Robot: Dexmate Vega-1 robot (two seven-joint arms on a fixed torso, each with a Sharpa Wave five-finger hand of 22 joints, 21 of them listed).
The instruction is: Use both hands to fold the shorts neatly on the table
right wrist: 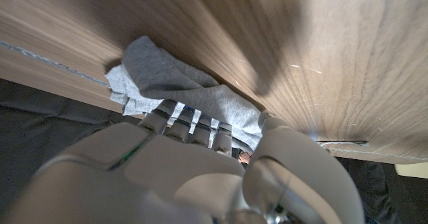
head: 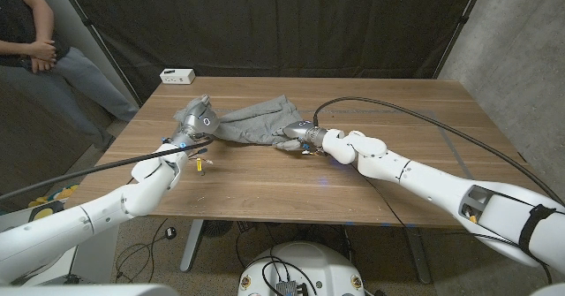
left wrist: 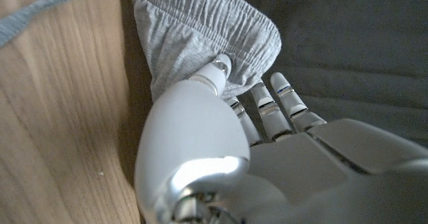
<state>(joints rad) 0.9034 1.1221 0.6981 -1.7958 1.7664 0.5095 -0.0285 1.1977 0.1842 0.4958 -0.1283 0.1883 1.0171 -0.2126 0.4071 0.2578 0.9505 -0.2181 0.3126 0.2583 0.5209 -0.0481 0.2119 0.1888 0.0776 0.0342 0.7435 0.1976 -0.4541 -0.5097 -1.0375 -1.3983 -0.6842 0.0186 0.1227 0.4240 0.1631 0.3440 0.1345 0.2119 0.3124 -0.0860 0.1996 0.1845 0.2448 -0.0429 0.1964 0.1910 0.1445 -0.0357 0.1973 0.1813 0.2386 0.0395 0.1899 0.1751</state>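
Grey shorts (head: 256, 121) lie bunched across the middle of the wooden table (head: 397, 163). My left hand (head: 196, 119) grips their left end; in the left wrist view its thumb (left wrist: 212, 75) presses the gathered elastic waistband (left wrist: 207, 23), and a grey drawstring (left wrist: 47, 13) trails over the wood. My right hand (head: 305, 137) holds the right end near the shorts' front edge. In the right wrist view its fingers (right wrist: 190, 120) curl into a fold of the grey cloth (right wrist: 160, 73).
A white box (head: 177, 75) sits at the table's back left corner. A small yellow tag hangs from the wires at my left wrist. A black cable (head: 406, 110) arcs over the right side. A person (head: 35, 44) stands beyond the far left.
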